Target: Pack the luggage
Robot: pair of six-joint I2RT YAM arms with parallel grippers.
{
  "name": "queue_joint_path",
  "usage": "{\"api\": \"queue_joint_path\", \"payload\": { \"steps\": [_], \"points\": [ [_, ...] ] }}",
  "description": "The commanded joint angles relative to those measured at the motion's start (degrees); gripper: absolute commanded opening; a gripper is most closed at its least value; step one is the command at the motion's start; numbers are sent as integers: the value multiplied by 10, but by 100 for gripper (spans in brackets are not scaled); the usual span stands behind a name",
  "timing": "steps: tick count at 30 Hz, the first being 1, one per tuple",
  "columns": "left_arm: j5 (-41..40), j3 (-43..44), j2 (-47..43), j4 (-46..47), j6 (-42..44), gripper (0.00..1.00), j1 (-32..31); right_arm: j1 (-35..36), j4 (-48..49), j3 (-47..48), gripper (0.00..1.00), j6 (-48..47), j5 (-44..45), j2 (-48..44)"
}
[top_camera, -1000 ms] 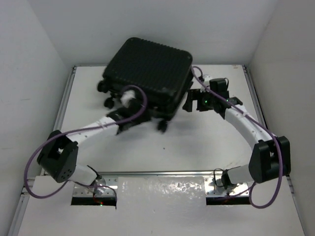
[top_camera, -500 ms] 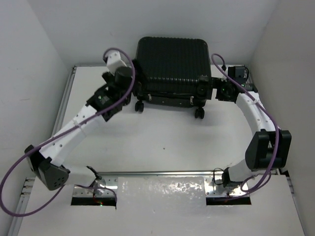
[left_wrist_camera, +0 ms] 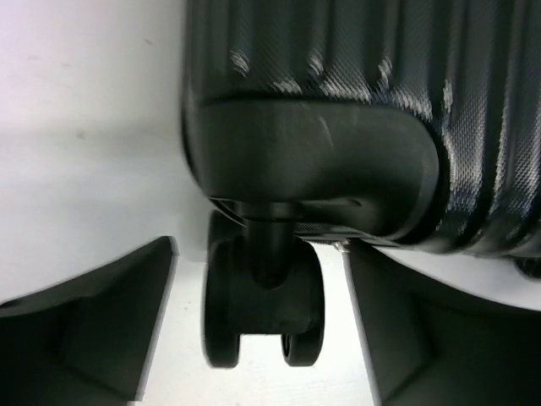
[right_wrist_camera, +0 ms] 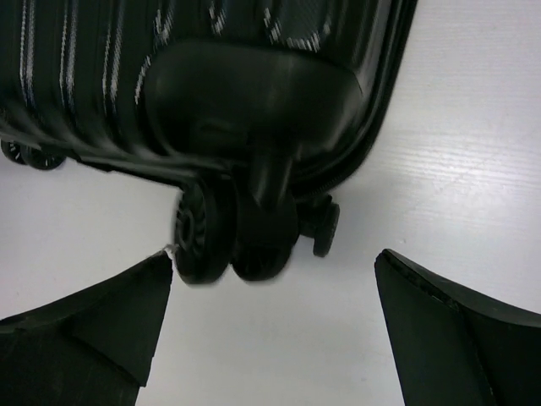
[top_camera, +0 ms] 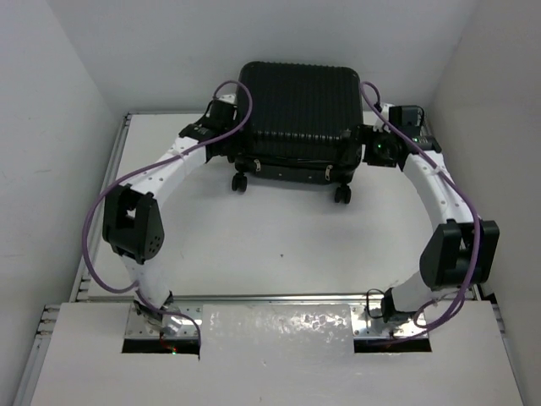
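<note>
Black hard-shell luggage (top_camera: 296,110), ribbed, closed: 1 item, the only task obj. in view

Pos.: far edge of worktop (top_camera: 279,245), centred and squared to that edge, wheel end facing the near edge. Lying flat or leaning on the back wall: cannot tell

Change: 1 sec. ago it sat skewed and motion-blurred, out from the far edge twd. the left. Half a sec. ago it was already square. Same pos. now, so the turn is done and the case is at rest

Arm 1, left gripper (left_wrist_camera: 260,254): was under the near side of the case, now at its near-left corner. Jaws spread, one finger each side of the near-left caster (left_wrist_camera: 262,309), clear gap both sides, holding nothing

Arm 2, right gripper (right_wrist_camera: 272,254): moved from the case's right side to the near-right corner. Jaws wide, released; near-right caster (right_wrist_camera: 232,233) sits ahead of the fingers, clear of both

Status (est.): repositioning complete, packing proper not begun. Lid shut, no contents seen. Both arms bracket the wheel end, prob. to steady or open the case. Casters swivel, so a poor grip pt
</note>
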Motion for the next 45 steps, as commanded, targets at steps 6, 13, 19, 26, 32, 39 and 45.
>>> {"api": "queue_joint_path", "payload": {
  "steps": [6,13,19,26,32,39,45],
  "points": [
    [83,-38,12,57,-1,7,-1,36,-10,91,80,-19,49,98],
    [19,-174,-102,131,-52,0,2,90,-29,155,11,-39,66,157],
    [-42,-318,-248,153,-86,0,5,209,-26,176,0,-38,87,178],
    [-53,-366,-352,123,-92,0,-1,280,31,122,0,-2,90,133],
    [-69,-402,-458,104,-96,0,-34,319,-15,178,0,-11,122,147],
    [-69,-365,-385,106,-77,0,-29,323,62,38,0,63,183,41],
    [-68,-343,-350,119,-84,0,-18,326,47,9,0,51,232,4]
  ]
}}
